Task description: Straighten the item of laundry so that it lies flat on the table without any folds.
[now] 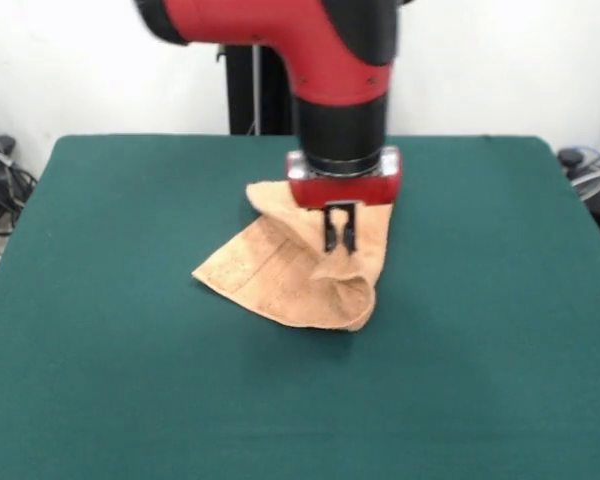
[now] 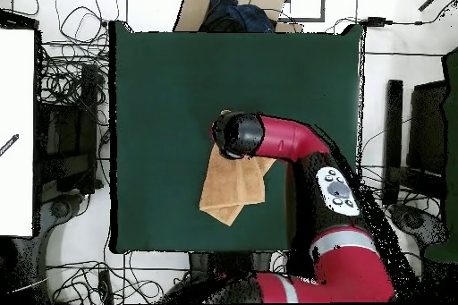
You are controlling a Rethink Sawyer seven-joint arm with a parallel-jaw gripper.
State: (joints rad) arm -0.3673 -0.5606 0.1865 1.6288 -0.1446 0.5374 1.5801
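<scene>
The peach-orange towel (image 1: pixel 280 270) lies crumpled and folded over itself near the middle of the dark green table (image 1: pixel 120 360). One corner points toward the left and a rolled fold lies at its near right. My gripper (image 1: pixel 340 237) hangs straight down over the towel's right part. Its fingers are close together and pinch a raised ridge of the cloth. In the overhead view the towel (image 2: pixel 231 190) shows as a folded shape below the arm's wrist (image 2: pixel 237 135), which hides the gripper. The table's cloth (image 2: pixel 161 78) is bare all round the towel.
The red arm (image 2: pixel 335 194) reaches in from the table's bottom right edge in the overhead view. A cardboard box (image 2: pixel 224 2) stands beyond the far edge. Cables (image 2: pixel 76 114) and a white panel (image 2: pixel 16 131) lie beside the table. The black pedestal column (image 1: pixel 250 90) stands behind the table.
</scene>
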